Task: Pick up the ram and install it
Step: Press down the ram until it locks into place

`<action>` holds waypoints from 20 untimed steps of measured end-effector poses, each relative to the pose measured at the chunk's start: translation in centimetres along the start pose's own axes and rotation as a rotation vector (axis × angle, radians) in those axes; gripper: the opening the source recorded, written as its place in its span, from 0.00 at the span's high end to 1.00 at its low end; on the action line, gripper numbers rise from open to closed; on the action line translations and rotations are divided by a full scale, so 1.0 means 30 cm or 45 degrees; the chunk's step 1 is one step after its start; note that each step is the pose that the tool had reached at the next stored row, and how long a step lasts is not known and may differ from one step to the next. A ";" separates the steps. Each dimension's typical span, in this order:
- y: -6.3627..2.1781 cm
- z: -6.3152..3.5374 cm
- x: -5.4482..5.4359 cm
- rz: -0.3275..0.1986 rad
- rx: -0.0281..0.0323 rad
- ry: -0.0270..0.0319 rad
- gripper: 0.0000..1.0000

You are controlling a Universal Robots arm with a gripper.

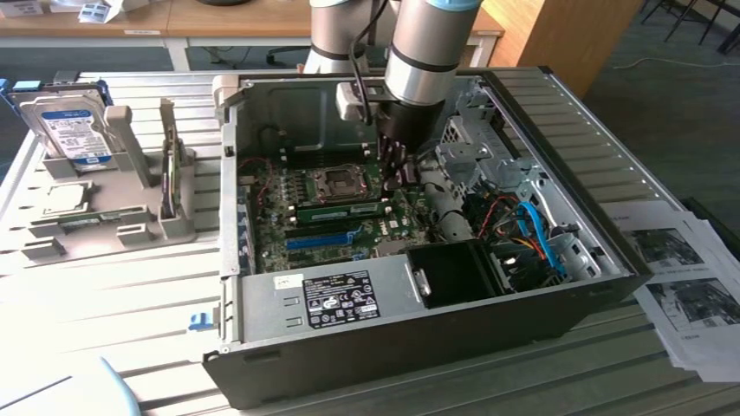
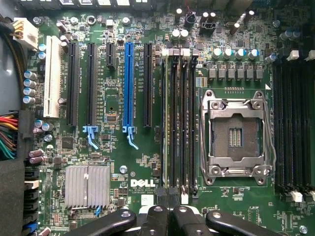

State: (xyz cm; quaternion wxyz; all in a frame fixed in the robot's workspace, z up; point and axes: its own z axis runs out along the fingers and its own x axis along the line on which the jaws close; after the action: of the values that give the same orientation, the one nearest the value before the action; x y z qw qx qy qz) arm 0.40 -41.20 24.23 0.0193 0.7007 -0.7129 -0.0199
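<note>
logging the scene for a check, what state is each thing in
computer case: on its side, side panel off
cpu socket: empty
ram: standing in a slot beside the cpu socket
gripper: shut, low over the motherboard
blue slot: empty
hard drive: upright in the grey stand

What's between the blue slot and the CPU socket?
The ram sits between the blue slot and CPU socket in the exterior view; the wrist view shows memory slots there.
</note>
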 end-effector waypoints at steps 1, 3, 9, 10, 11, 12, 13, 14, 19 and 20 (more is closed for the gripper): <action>0.000 0.000 0.000 0.000 0.0000 -0.0001 0.91; 0.000 0.001 0.000 0.000 0.0000 -0.0001 0.91; 0.000 0.008 0.000 0.000 0.0000 0.0000 0.91; 0.000 0.008 0.000 0.000 -0.0001 0.0001 0.91; 0.000 0.008 0.000 0.000 0.0000 0.0000 0.91; 0.000 0.008 0.000 0.000 0.0006 0.0000 0.91; 0.000 0.008 0.000 0.000 0.0023 -0.0003 0.91; 0.000 0.008 0.000 0.000 0.0047 -0.0004 0.91; 0.001 0.008 0.000 -0.001 0.0114 -0.0003 0.91; 0.001 0.008 0.000 -0.001 0.0115 -0.0003 0.91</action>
State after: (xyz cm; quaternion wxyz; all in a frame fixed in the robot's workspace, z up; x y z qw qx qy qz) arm 0.36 -41.20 23.98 0.0160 0.7010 -0.7128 -0.0168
